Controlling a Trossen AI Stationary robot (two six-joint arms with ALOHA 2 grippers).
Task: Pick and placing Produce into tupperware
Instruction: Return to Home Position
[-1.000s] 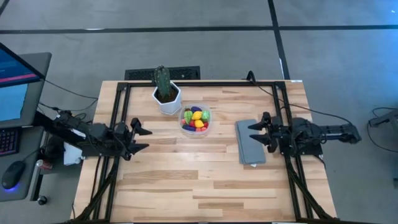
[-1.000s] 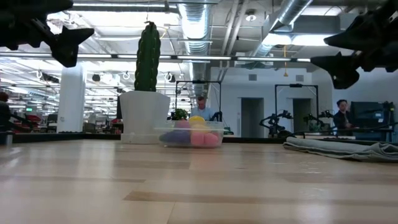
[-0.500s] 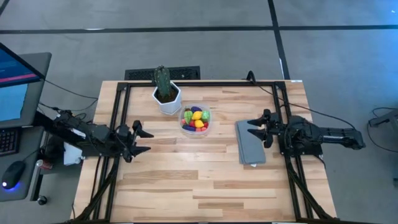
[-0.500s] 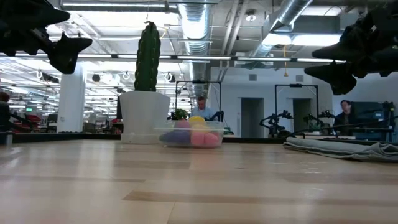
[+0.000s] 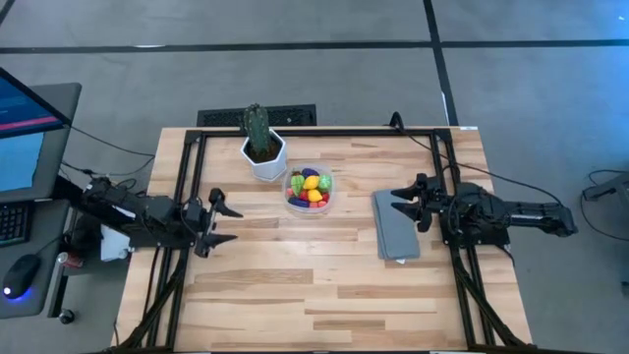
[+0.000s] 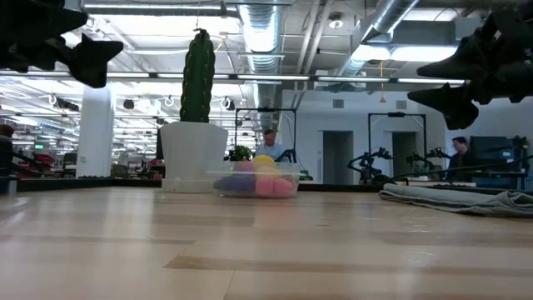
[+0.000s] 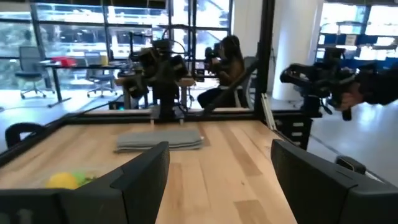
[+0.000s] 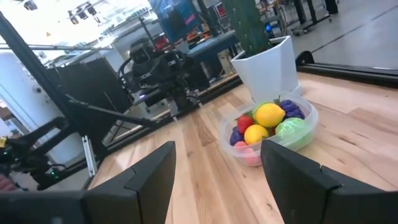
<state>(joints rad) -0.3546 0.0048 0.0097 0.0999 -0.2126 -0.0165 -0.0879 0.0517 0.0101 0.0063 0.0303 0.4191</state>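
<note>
L claw (image 5: 223, 224) mid-left, R claw (image 5: 401, 206) mid-right: both open, empty, pulled back. Produce (image 5: 312, 184) sits in tupperware (image 5: 287, 190), so task prob. done.

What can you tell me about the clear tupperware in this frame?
The tupperware is a small, round, shallow container of clear plastic, upright and lidless on the wooden table, close beside the white pot and apart from the grey cloth. It is heaped with produce: yellow, red, purple, green and pink pieces show through its walls. Neither the left gripper nor the right gripper touches it.
</note>
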